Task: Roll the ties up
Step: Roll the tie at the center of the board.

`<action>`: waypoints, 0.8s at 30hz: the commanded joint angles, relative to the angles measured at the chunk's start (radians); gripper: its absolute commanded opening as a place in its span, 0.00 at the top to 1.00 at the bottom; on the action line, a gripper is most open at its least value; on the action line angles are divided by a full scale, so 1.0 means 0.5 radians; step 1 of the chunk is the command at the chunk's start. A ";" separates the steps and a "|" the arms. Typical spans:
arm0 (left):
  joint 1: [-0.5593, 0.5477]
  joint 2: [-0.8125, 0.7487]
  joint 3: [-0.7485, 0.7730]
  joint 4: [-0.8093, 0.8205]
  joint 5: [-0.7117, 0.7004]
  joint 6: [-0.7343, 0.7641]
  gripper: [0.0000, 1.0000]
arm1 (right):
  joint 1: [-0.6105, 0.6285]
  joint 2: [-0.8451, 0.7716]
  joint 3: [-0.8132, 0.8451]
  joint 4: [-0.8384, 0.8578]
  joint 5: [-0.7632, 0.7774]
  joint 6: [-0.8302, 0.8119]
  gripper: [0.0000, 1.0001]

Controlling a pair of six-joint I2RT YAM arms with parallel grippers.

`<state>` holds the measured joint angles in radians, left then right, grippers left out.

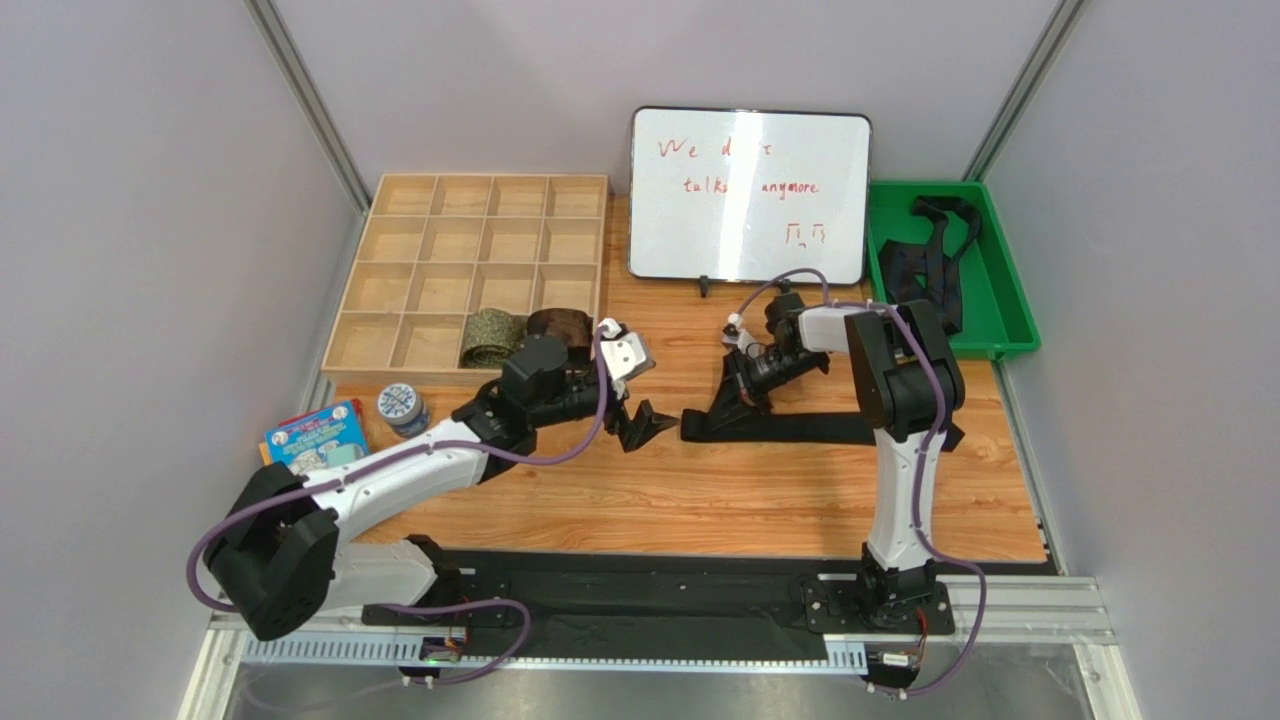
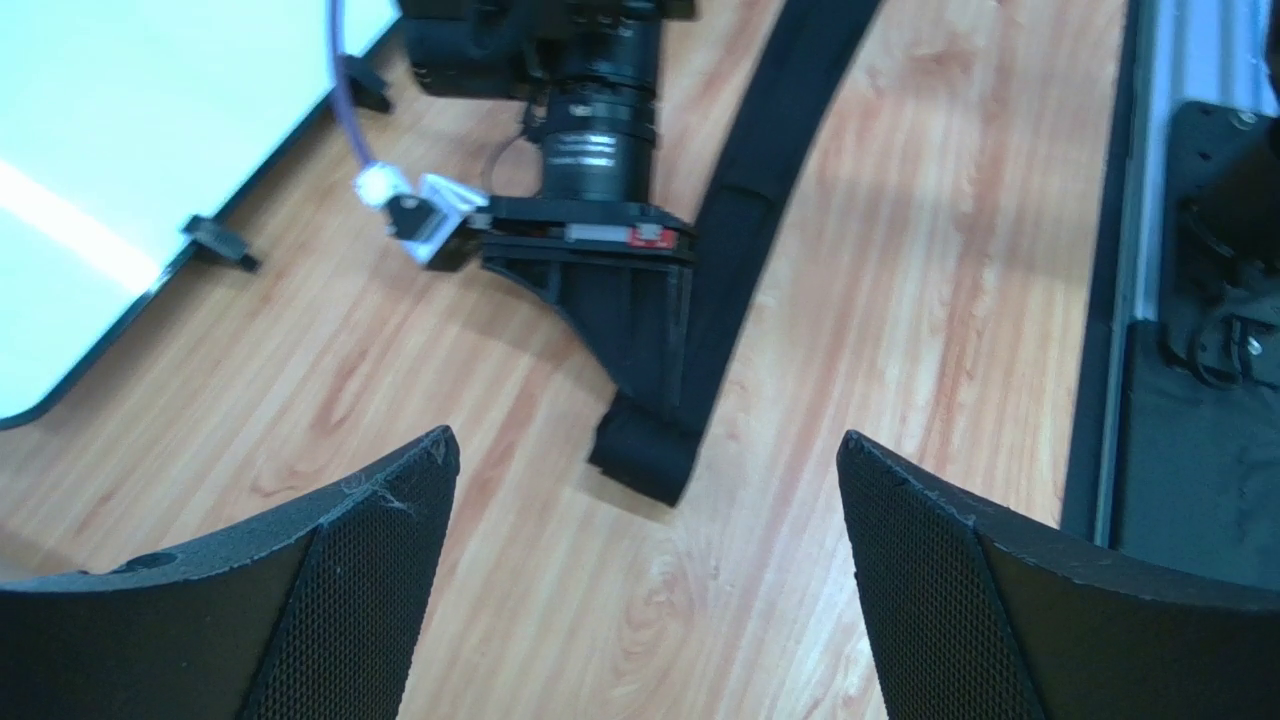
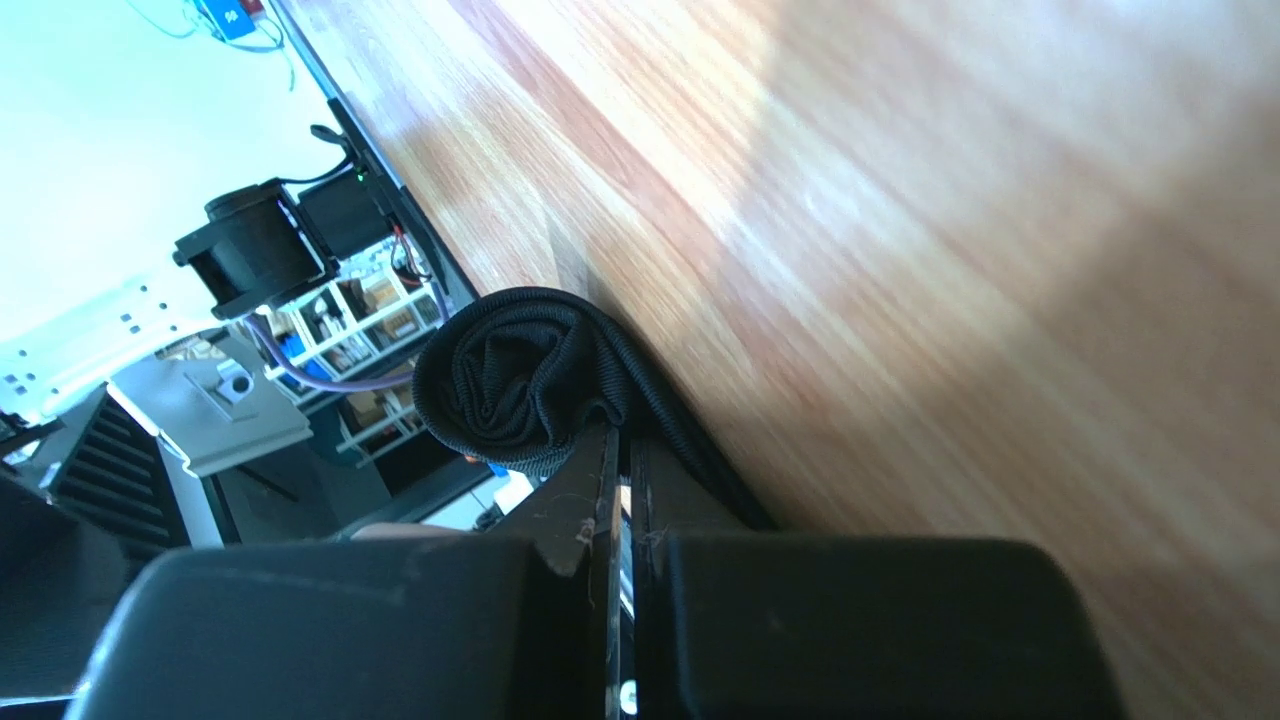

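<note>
Starting a roll on the long flat black fabric necktie (image 1: 812, 429), laid across the middle of the wooden desk (image 1: 676, 510); pinching its folded end, the one nearer the left arm, with the right pincer (image 3: 621, 435), fingers pressed together on a first small curl of cloth; hovering just beside that end with the left pincer (image 2: 646, 438), spread wide, holding nothing. To do this well, probably: keep the curl tight and square to the strip; turn it over itself without dragging the tail askew; lower the spread pincer only to steady the loose length. Counted: one tie flat on the desk; two coils, an olive-green patterned coil (image 1: 490, 336) and a dark reddish-brown coil (image 1: 559, 321), in neighbouring bottom-row cells of the pale wooden compartment tray (image 1: 489, 177); a tangle of black ties (image 1: 924, 248) in the green plastic bin (image 1: 1010, 300), number impossible to tell; two pincers.
</note>
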<state>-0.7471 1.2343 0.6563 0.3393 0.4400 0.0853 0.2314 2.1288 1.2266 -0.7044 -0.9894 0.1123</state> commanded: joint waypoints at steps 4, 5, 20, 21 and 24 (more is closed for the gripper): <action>-0.083 0.345 -0.054 0.322 0.053 0.093 0.01 | -0.003 0.179 0.081 -0.116 0.365 -0.114 1.00; -0.098 0.439 -0.049 0.349 0.043 0.175 0.01 | -0.003 0.182 0.087 -0.119 0.380 -0.117 1.00; -0.248 0.860 -0.085 0.791 -0.009 0.422 0.03 | 0.151 0.246 0.072 -0.447 0.292 -0.467 1.00; -0.257 0.869 -0.098 0.806 -0.006 0.422 0.04 | 0.157 0.243 0.063 -0.447 0.276 -0.467 1.00; -0.288 0.915 -0.113 0.849 -0.021 0.434 0.05 | 0.182 0.225 0.041 -0.435 0.236 -0.452 1.00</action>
<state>-0.8711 1.6588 0.6182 0.6685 0.4267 0.2611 0.2897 2.1921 1.3037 -0.8955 -1.0088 -0.1104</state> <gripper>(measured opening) 0.961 0.007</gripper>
